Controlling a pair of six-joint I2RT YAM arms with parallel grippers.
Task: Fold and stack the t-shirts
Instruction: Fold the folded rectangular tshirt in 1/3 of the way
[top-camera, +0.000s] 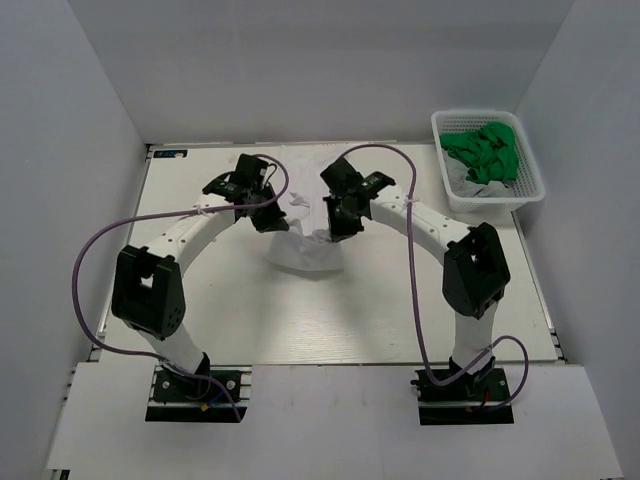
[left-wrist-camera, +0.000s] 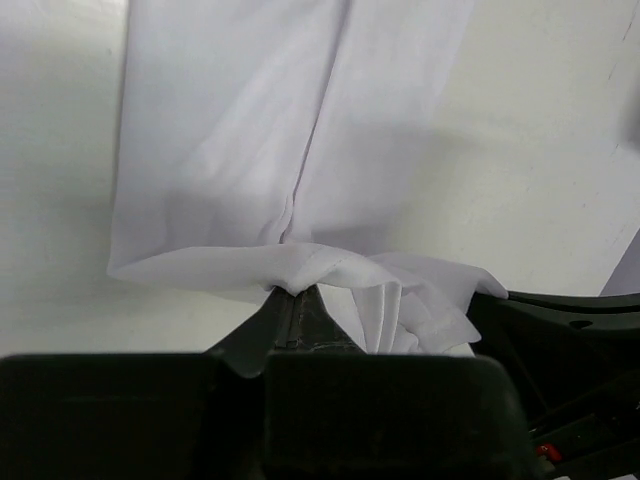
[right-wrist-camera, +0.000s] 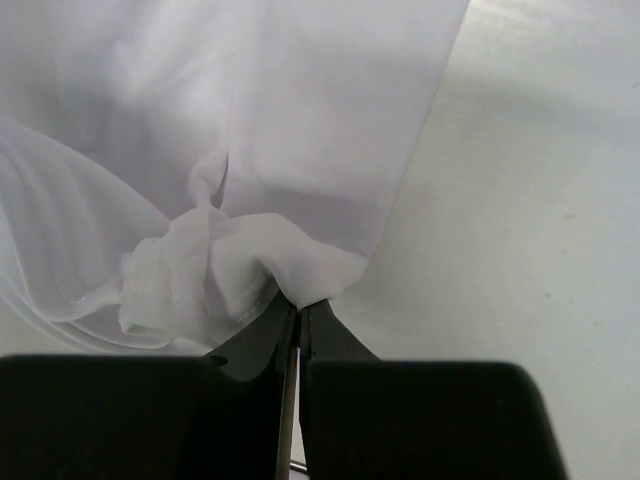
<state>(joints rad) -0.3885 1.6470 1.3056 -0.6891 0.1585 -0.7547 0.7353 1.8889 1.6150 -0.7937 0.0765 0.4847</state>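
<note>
The white t-shirt (top-camera: 305, 250) hangs bunched between my two grippers above the middle of the table. My left gripper (top-camera: 268, 217) is shut on its left edge; in the left wrist view the cloth (left-wrist-camera: 250, 150) drops away from my closed jaws (left-wrist-camera: 293, 296). My right gripper (top-camera: 338, 222) is shut on its right edge; in the right wrist view the cloth (right-wrist-camera: 250, 130) hangs from my closed jaws (right-wrist-camera: 297, 303). The green t-shirts (top-camera: 485, 152) lie crumpled in the white mesh basket (top-camera: 531, 183) at the far right.
The basket stands at the table's far right corner. Grey walls close in the table (top-camera: 300, 320) on the left, back and right. Purple cables loop from both arms.
</note>
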